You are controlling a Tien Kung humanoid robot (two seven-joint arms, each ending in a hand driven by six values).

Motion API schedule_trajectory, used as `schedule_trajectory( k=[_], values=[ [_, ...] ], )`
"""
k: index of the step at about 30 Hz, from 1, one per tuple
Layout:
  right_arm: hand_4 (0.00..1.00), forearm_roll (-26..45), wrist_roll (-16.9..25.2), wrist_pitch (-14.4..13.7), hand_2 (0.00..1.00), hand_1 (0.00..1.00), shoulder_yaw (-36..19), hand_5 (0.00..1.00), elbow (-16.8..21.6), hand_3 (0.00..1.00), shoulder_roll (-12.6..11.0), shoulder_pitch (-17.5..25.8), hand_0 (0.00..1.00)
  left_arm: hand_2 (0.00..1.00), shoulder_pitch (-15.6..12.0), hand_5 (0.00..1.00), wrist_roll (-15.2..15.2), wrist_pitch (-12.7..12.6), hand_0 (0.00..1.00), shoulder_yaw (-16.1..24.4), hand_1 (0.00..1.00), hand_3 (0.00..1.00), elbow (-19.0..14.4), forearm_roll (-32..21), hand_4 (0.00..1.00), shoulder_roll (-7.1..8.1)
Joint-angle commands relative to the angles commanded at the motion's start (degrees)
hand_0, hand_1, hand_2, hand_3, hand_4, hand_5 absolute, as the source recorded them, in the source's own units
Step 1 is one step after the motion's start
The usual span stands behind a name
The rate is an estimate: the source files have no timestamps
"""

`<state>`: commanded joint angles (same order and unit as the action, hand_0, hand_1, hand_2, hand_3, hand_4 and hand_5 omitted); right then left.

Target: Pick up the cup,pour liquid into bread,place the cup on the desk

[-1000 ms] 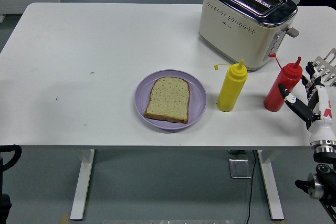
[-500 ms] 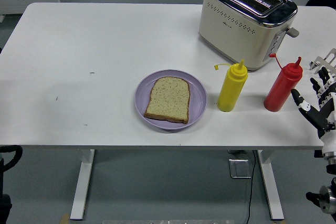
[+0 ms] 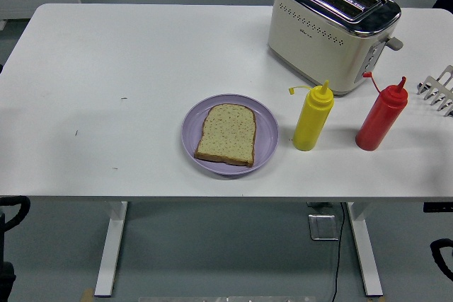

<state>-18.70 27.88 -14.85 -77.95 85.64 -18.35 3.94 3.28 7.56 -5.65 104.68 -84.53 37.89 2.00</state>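
Observation:
A slice of bread [image 3: 226,134] lies on a purple plate [image 3: 266,134] near the table's front middle. A yellow squeeze bottle [image 3: 312,119] stands upright just right of the plate, its cap hanging open on a strap. A red squeeze bottle [image 3: 381,117] stands upright further right, also with its cap open. No cup shows. Neither hand is over the table; only dark arm parts show below the table edge at the bottom left corner [image 3: 10,210] and the bottom right corner [image 3: 442,256].
A cream and chrome toaster [image 3: 331,27] stands at the back right, behind the bottles. A white wire rack [image 3: 439,88] pokes in at the right edge. The white table [image 3: 106,104] stretches left of the plate.
The right hand, which was beside the red bottle at the right edge, has moved up and to the right, out of view. The bottles, plate and bread have not moved.

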Motion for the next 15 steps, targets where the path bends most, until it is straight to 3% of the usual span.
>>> schedule_trajectory(
  k=[1,2,5,7,8,13,14,15],
  values=[
    [0.827,2.6,-1.7,2.1,0.837,0.784,-1.1,0.426,0.2,0.862,-0.1,-0.4,0.838,0.751,0.0,0.998,0.0,0.0,0.72,0.0,0.743,0.678,0.0,0.0,0.66,-0.04],
    [0.781,4.2,-2.4,3.2,0.818,0.777,-1.5,0.532,0.2,0.847,-0.1,-0.5,0.834,0.752,0.0,0.998,0.0,0.0,0.72,0.0,0.743,0.678,0.0,0.0,0.66,-0.05],
    [0.781,7.5,-5.0,6.0,0.818,0.777,-3.0,0.532,0.1,0.847,-0.2,-1.1,0.834,0.752,0.2,0.998,0.0,0.0,0.72,0.0,0.743,0.678,0.0,0.0,0.66,-0.04],
    [0.781,8.5,-6.1,6.9,0.818,0.777,-3.5,0.532,-0.2,0.847,-0.2,-1.3,0.834,0.752,0.2,0.998,0.0,0.0,0.72,-0.1,0.743,0.678,0.0,0.0,0.66,-0.05],
    [0.762,9.0,-6.8,7.4,0.819,0.777,-3.8,0.616,-0.3,0.843,-0.1,-1.5,0.835,0.752,0.2,0.998,0.0,0.0,0.72,-0.1,0.743,0.678,0.0,0.0,0.66,-0.08],
    [0.762,10.0,-8.5,8.7,0.819,0.777,-4.4,0.616,-0.7,0.843,-0.1,-2.1,0.835,0.752,0.1,0.998,0.0,0.0,0.72,0.1,0.743,0.678,0.0,0.0,0.66,-0.11],
    [0.737,10.1,-8.7,8.7,0.818,0.779,-4.4,0.689,-0.8,0.843,-0.1,-2.2,0.834,0.752,0.2,0.998,0.0,0.0,0.72,0.1,0.743,0.678,0.0,0.0,0.661,-0.1],
    [0.737,10.3,-8.8,8.7,0.818,0.779,-4.5,0.689,-0.9,0.843,-0.1,-2.3,0.834,0.752,0.2,0.998,0.0,0.0,0.72,0.1,0.743,0.678,-0.1,0.0,0.661,-0.09]
  ],
)
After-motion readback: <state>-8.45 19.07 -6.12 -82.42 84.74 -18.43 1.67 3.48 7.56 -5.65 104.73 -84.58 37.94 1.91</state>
